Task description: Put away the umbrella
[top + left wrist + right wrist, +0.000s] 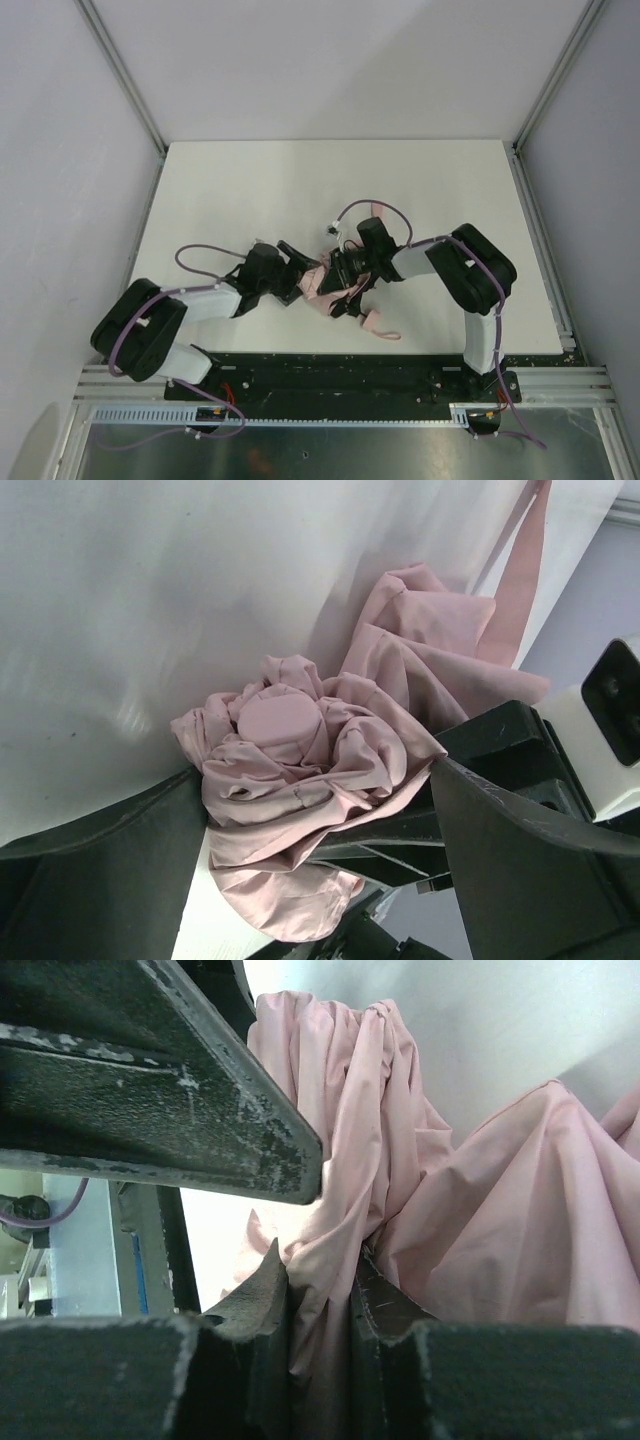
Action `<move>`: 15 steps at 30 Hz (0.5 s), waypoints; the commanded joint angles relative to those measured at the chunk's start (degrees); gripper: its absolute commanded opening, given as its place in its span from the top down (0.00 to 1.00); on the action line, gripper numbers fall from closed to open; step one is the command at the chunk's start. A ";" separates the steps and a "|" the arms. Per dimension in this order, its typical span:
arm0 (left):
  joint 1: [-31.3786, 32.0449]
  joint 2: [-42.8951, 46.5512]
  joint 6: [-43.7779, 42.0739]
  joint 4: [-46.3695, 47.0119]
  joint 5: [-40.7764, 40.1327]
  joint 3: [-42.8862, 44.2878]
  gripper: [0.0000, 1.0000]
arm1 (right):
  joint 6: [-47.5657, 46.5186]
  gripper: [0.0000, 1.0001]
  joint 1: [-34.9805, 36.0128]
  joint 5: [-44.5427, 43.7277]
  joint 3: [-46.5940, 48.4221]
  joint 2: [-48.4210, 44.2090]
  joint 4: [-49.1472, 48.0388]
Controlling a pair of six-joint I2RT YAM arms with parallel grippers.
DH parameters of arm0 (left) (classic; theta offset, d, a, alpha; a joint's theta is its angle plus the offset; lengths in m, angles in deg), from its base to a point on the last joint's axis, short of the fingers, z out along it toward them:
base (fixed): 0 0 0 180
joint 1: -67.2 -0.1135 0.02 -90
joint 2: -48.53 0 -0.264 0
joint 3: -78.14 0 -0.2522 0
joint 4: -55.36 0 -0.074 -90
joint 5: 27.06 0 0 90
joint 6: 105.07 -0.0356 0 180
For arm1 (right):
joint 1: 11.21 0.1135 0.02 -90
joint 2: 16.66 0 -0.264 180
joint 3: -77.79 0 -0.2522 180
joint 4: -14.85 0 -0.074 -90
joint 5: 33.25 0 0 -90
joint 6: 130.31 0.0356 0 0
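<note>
Toward 6 o'clock on the table (250,180), the umbrella (325,292) lies as a crumpled pink bundle between both arms. At its 9 o'clock, the left gripper (320,825) straddles the bunched canopy, jaws wide apart with the fabric between them. At its 2 o'clock, the right gripper (320,1300) is almost closed, pinching a thin fold of cloth.
</note>
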 commanded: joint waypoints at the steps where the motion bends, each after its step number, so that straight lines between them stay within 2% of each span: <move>1: 1.15 -5.66 -3.04 -0.52 -6.79 0.50 0.08 | -3.52 1.00 0.14 -4.10 -4.42 3.50 11.87; 3: 1.79 -7.23 -2.93 -0.12 -6.75 -0.23 0.14 | -3.54 1.00 0.14 -3.99 -4.37 3.06 11.65; 4: 2.03 -7.75 -3.18 0.15 -6.78 -0.61 0.20 | -3.56 1.00 0.14 -4.03 -4.31 2.87 11.64; 11: 3.05 -7.99 -5.18 1.07 -9.88 -2.37 0.73 | -4.98 1.00 1.03 -3.69 -3.14 1.78 13.25; 15: 3.06 -8.38 -6.15 1.08 -9.44 -2.12 0.89 | -5.33 0.98 1.84 -4.71 -2.83 -0.67 14.45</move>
